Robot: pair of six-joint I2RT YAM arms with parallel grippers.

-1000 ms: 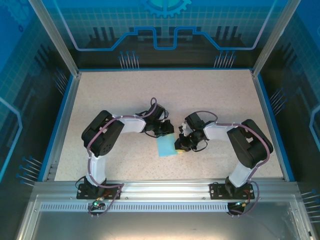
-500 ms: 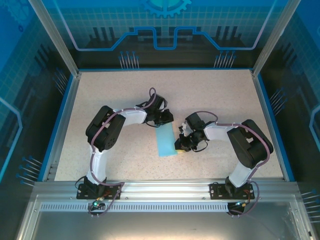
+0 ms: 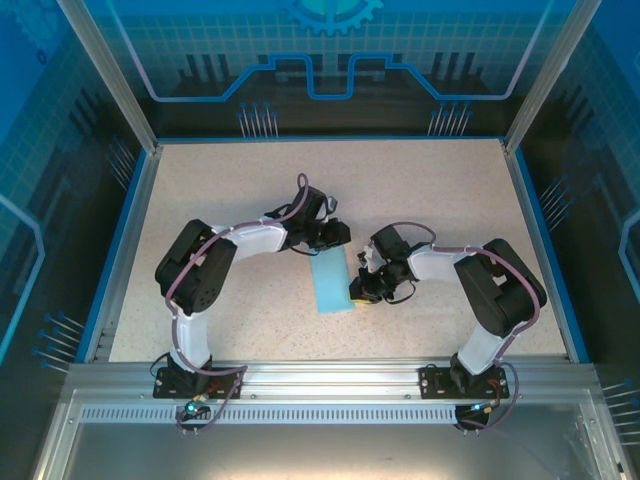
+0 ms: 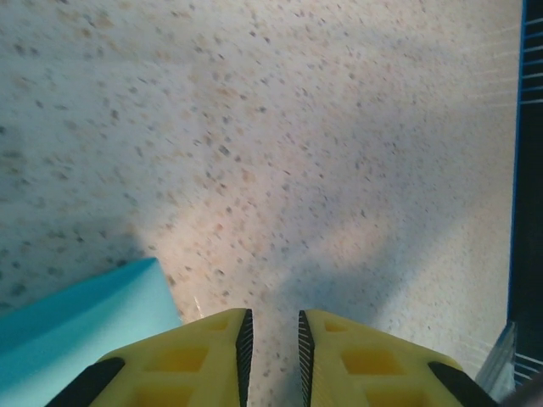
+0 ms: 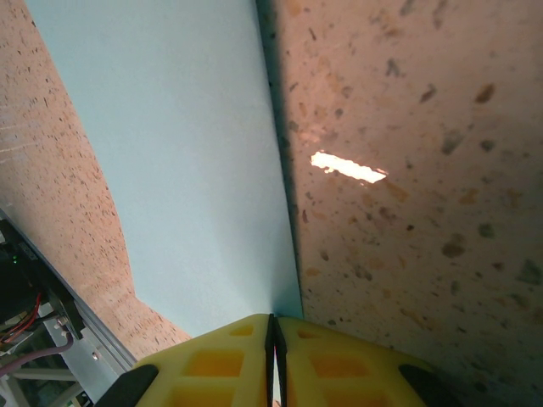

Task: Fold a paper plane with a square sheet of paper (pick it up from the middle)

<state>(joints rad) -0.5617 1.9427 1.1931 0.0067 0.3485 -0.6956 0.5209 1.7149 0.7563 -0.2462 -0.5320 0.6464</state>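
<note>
Speckled beige worktop [image 3: 440, 200] lies inside a blue border, with aluminium posts and blue printed panels [image 3: 330, 60] around it. Both arms are bolted to a metal rail [image 3: 330, 380] at the near edge and bend inward, so that the two hands come near each other in the middle of the surface.

The square sheet of paper [image 3: 332, 285] lies between them. It is light blue and has the shape of a long narrow rectangle, with its long side running from the near end to the far end, a little slanted.

The left hand [image 3: 337, 238] is at the far end of the paper, near its right corner. In the left wrist view its yellow fingers [image 4: 212, 348] stand a little apart. Bare worktop shows through the narrow gap and nothing is between them. The paper's corner is just beside the left finger, at the lower left of that view, and I cannot tell if it touches the finger.

The right hand [image 3: 357, 294] is at the right long edge of the paper, close to the near end. In the right wrist view its fingers are pressed together, and the paper's edge runs straight into the seam between them, so it looks pinched there. A dark shadow follows this edge on the worktop
</note>
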